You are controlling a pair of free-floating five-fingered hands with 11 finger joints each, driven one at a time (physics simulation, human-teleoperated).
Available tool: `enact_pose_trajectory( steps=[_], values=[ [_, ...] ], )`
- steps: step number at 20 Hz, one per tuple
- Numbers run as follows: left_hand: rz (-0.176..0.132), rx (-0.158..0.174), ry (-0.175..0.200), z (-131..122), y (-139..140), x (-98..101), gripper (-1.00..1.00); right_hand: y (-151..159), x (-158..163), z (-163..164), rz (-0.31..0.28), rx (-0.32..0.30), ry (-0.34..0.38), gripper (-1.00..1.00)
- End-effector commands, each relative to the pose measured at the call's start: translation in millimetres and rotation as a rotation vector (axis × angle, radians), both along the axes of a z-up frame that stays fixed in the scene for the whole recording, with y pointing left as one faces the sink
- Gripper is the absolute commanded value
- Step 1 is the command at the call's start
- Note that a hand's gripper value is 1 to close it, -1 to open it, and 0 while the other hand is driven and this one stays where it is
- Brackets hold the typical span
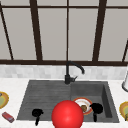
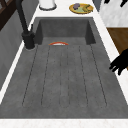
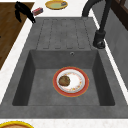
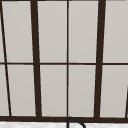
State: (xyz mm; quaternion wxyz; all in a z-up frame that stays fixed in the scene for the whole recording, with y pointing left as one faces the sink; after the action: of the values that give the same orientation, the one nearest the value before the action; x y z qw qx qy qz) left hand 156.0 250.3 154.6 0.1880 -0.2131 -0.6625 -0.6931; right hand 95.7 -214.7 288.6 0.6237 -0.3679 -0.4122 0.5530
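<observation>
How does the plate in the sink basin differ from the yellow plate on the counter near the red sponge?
The red-rimmed plate lies down in the basin, with a white centre and one brown lump of food. The yellow plate sits on the counter beyond the draining board, with a greenish centre. Both are round and lie flat.

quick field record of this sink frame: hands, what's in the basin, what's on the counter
left hand: in the air over the drainboard's front edge, holding nothing
right hand: in the air over the basin's front, beside the plate
basin: red-rimmed plate with a brown food lump
red ball: large, at the sink's front edge, front view
faucet: black, behind the sink
counter left: yellow plate, red block
counter right: yellow plate, white container
</observation>
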Motion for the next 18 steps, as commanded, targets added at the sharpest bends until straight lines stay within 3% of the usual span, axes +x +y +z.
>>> enact_pose_trajectory(
  steps=[1, 9, 18],
  values=[
    [0.000, 0.000, 0.000, 0.0, 0.0, 0.0, 0.00, 0.7, 4.2, 0.0, 0.085, -0.002, -0.068, -1.00],
    [0.008, -0.004, -0.014, -0.6, -0.3, 0.3, 0.00, 9.2, 24.5, -0.4, 0.065, 0.013, -0.246, -1.00],
    [0.012, -0.006, -0.020, -0.9, -0.5, 0.5, 0.00, 28.2, 77.8, -8.0, 0.028, -0.017, -0.414, -1.00]
  ],
)
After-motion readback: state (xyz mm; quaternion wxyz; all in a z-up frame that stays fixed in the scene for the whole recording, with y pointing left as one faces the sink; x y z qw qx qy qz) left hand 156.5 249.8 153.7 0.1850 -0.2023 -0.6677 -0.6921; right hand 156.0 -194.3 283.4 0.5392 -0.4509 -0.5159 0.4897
